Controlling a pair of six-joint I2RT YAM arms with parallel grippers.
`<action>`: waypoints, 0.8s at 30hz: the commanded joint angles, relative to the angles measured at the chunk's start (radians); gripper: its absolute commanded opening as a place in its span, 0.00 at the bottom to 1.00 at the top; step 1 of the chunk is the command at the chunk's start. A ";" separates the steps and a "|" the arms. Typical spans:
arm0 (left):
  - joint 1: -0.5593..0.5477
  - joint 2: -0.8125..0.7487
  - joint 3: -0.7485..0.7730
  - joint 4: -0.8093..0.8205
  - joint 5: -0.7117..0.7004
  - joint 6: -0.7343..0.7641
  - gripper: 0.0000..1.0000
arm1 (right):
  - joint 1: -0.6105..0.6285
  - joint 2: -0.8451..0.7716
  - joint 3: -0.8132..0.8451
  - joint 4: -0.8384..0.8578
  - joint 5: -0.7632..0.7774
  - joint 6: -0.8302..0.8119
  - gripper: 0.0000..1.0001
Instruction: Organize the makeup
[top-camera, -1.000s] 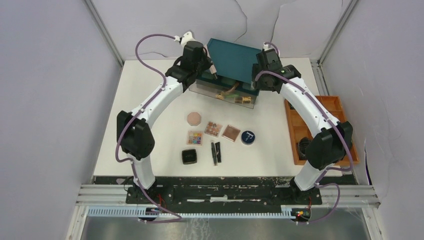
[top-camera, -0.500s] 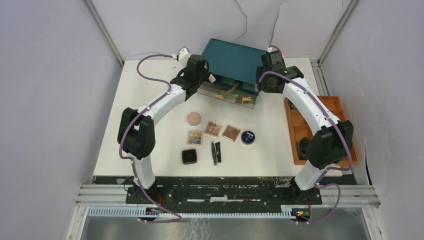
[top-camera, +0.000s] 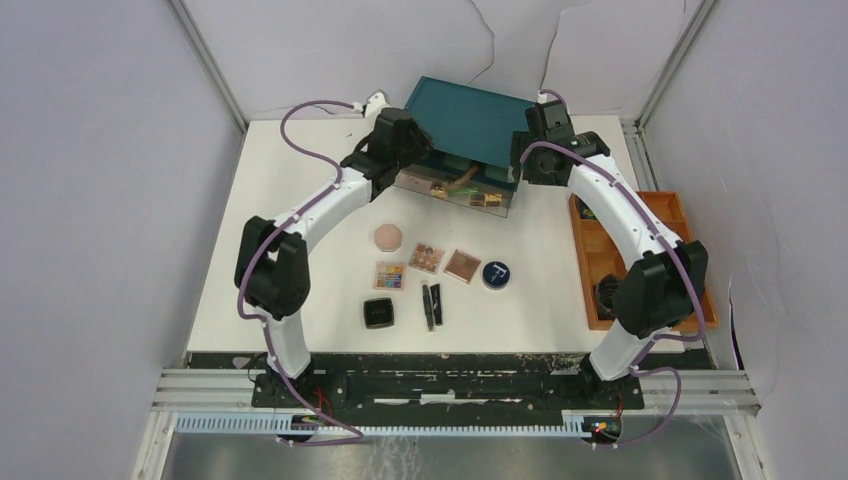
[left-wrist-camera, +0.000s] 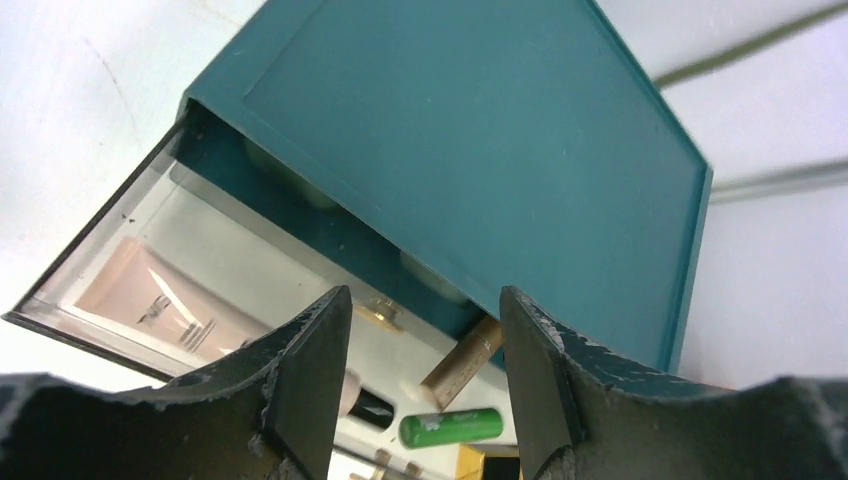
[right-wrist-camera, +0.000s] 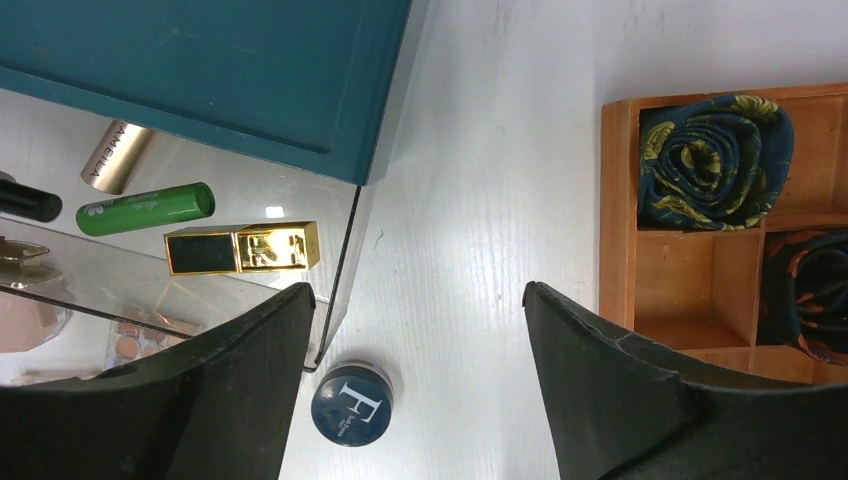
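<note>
Loose makeup lies mid-table: a pink octagonal compact (top-camera: 388, 237), two colourful palettes (top-camera: 390, 276) (top-camera: 427, 258), a brown square compact (top-camera: 462, 266), a dark blue round compact (top-camera: 496, 274), a black square compact (top-camera: 378, 313) and black tubes (top-camera: 432, 305). The teal box's clear drawer (top-camera: 458, 192) is pulled out. It holds a green tube (left-wrist-camera: 452, 428), a tan tube (left-wrist-camera: 462, 363), a pink tube (left-wrist-camera: 150, 300) and a gold-and-black lipstick (right-wrist-camera: 242, 248). My left gripper (left-wrist-camera: 422, 330) hangs open and empty above the drawer. My right gripper (right-wrist-camera: 420, 300) stands open over bare table by the drawer's right corner.
The teal drawer box (top-camera: 470, 118) stands at the back centre, with a gold knob (left-wrist-camera: 378, 311) on its front. An orange wooden tray (top-camera: 640, 255) along the right edge holds rolled dark ties (right-wrist-camera: 715, 160). Grey walls close in both sides.
My left gripper has opened and moved lower; the small thing at its tip is gone from it. The right gripper opened a little wider.
</note>
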 joint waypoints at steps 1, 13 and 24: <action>-0.014 -0.126 0.059 -0.015 0.121 0.275 0.63 | -0.009 -0.018 0.007 0.025 0.004 0.015 0.83; -0.240 -0.507 -0.457 -0.361 0.225 0.243 0.64 | -0.008 -0.026 -0.008 0.020 -0.012 0.037 0.82; -0.313 -0.450 -0.651 -0.414 0.209 0.038 0.60 | -0.008 -0.052 -0.078 0.038 -0.052 0.078 0.80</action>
